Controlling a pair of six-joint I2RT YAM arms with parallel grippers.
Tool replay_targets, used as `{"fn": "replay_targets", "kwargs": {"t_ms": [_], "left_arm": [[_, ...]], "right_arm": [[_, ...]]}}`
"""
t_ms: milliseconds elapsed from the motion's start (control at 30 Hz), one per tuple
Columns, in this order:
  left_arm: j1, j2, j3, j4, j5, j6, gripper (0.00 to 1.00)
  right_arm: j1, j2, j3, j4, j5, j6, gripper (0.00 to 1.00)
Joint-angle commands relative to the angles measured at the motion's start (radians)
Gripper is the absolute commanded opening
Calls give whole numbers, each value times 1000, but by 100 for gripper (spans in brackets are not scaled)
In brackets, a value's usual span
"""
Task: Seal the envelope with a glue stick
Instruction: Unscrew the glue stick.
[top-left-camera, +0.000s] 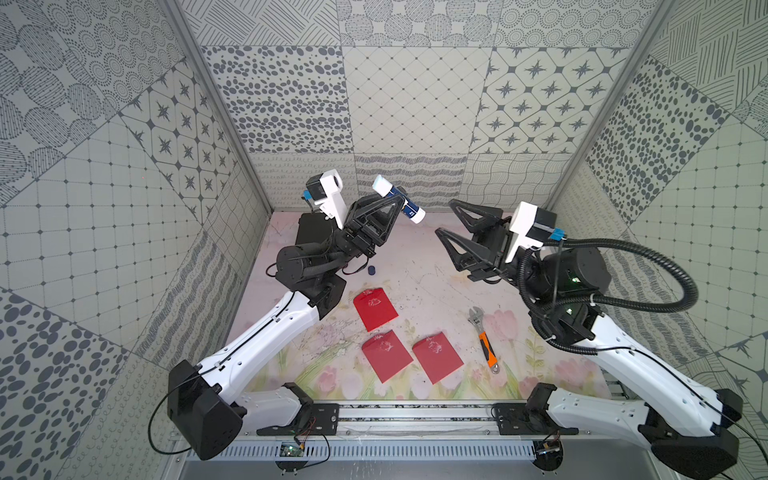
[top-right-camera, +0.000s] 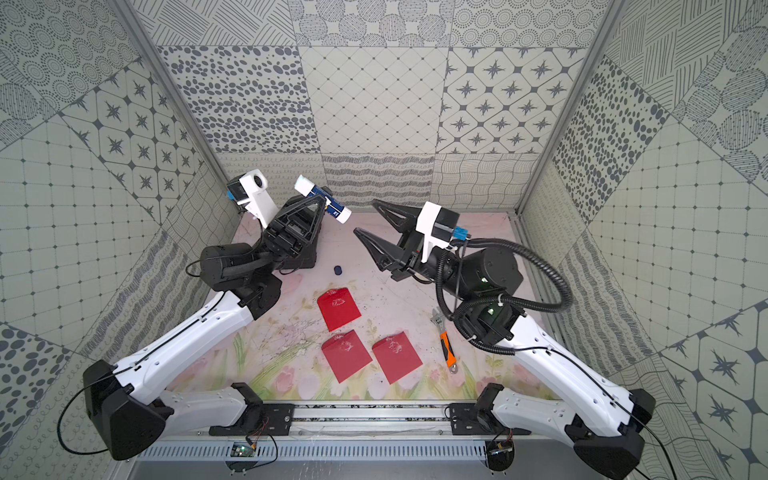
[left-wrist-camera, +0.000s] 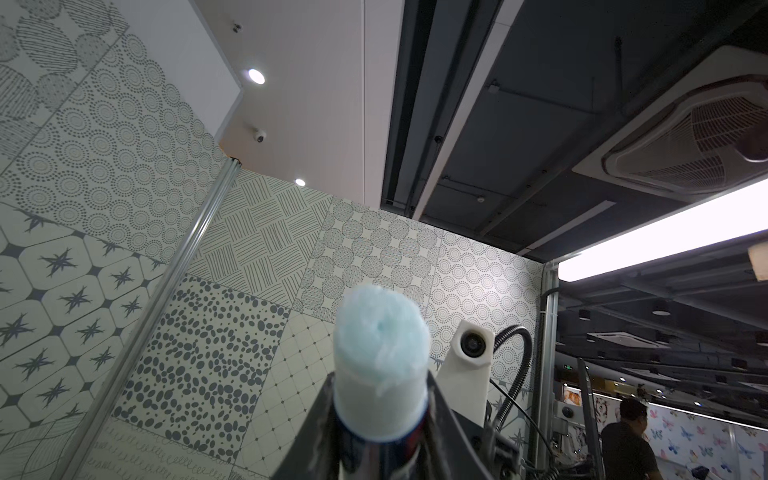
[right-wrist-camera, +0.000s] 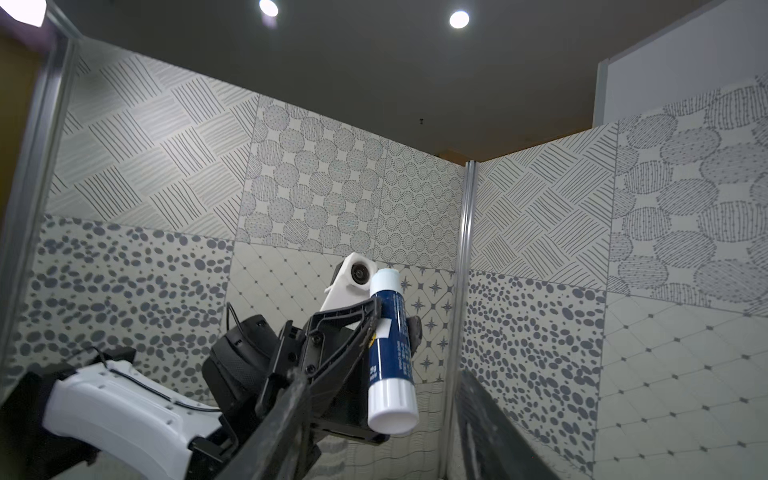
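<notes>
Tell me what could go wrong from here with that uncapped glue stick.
1. The glue stick sits tilted in the left gripper, its bare glue pointing up, away from the envelopes. Turning it over might let it slip.
2. The open right gripper hangs close to the stick's white base and could knock it.
3. The loose cap lies on the table, where a descending arm might sweep it away.

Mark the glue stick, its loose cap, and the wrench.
glue stick (top-left-camera: 391, 190), in a top view, blue label
cap (top-left-camera: 372, 270), in a top view, its top
wrench (top-left-camera: 485, 343), in a top view, orange handle
</notes>
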Motion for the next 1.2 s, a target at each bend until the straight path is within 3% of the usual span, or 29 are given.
{"fn": "replay_targets", "kwargs": {"t_ms": [0,133,300,667,1167], "left_arm": [[5,-38,-22,-201,-227,-3,0],[5,-37,-23,-262,-251,-49,0],[5,-44,-23,-319,-271,-69,0],[5,-41,-22,-344,-274,-87,0],[5,-29,-31,-296,-260,-121,0]], "right_arm": [[3,51,-7,53,66,-312,58],[4,89,27,0,87,-431,58],[5,115,27,4,128,-476,58],[6,192,60,27,173,-493,53],[4,278,135,30,250,-499,38]]}}
